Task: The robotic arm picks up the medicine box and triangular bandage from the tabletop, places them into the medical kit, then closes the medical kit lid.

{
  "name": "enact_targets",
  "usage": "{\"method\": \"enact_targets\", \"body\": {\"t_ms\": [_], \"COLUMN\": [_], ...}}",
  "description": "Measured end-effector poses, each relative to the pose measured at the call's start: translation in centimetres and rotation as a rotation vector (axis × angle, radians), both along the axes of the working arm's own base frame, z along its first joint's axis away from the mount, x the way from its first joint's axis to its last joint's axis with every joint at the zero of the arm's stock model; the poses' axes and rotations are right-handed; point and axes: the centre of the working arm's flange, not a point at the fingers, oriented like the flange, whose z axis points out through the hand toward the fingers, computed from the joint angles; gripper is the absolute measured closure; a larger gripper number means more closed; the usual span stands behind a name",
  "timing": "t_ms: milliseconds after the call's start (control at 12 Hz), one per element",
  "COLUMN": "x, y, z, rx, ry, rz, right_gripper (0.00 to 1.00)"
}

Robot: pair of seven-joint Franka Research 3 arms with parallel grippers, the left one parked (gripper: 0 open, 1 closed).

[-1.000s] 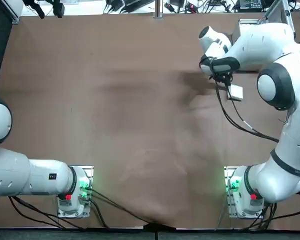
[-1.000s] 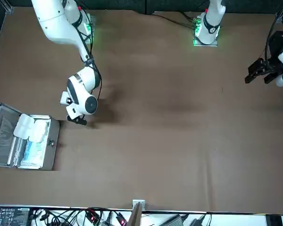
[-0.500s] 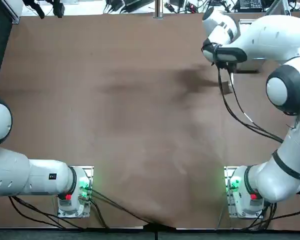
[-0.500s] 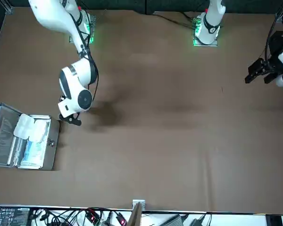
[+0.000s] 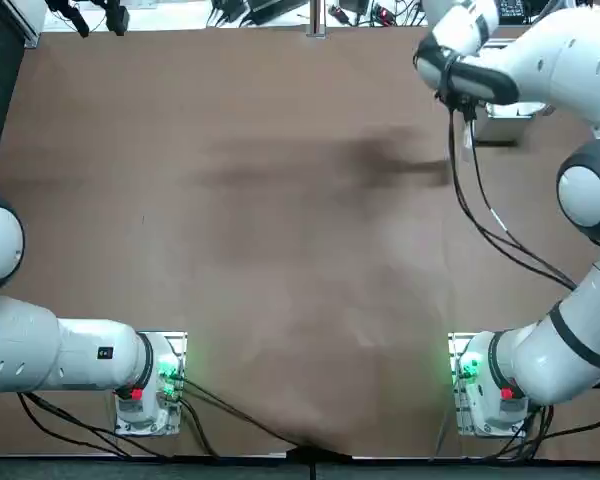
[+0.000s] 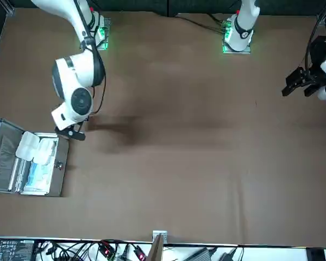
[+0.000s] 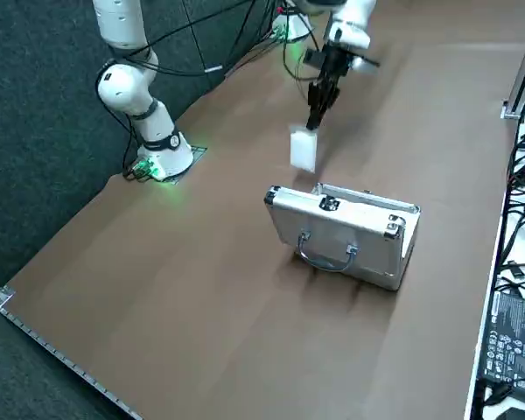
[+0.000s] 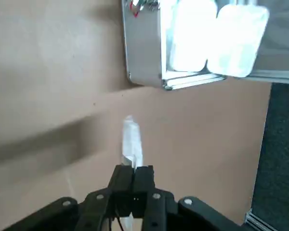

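The medical kit (image 6: 61,179) sits at the table's far right corner, and the medical kit lid (image 7: 350,236) stands open with its handle facing the right side camera. The triangular bandage (image 6: 33,148), a lumpy white packet, lies inside the kit (image 8: 144,62) and shows there as two bright lobes (image 8: 214,33). My right gripper (image 7: 314,121) hangs above the table just beside the kit, on the side towards the table's middle. It is shut on the medicine box (image 7: 303,149), which dangles below the fingers. In the wrist view the box (image 8: 132,139) shows edge-on, sticking out past the gripper (image 8: 133,174).
Bare brown tabletop spreads from the kit towards the middle and left. Cables and electronics (image 7: 512,324) line the table's far edge beyond the kit. The parked left arm (image 5: 40,350) stays at the near left.
My right arm has swung towards the table's far right corner, carrying the medicine box from open tabletop to just beside the open kit.
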Motion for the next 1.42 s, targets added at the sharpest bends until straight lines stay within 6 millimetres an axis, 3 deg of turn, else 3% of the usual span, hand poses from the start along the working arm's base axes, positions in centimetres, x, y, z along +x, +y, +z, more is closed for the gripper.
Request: {"method": "enact_targets", "body": {"t_ms": [83,167,417,667,1083,1417], "x": [0.6,2.1,3.9,5.1,8.6,12.0], "y": [-0.3,-1.6,-4.8,-8.4,-12.3,-15.0], "z": [2.0,6.3,10.2,11.3,12.8,12.2], "rx": [0.023,0.052,0.082,0.093,0.124,0.102], "ry": [-0.004,-0.03,-0.069,-0.091,-0.181,-0.253], "rz": [-0.007,-0.021,-0.035,-0.07,-0.057,0.035], "right_gripper": [0.99,0.99,0.99,0.99,0.99,0.99]}}
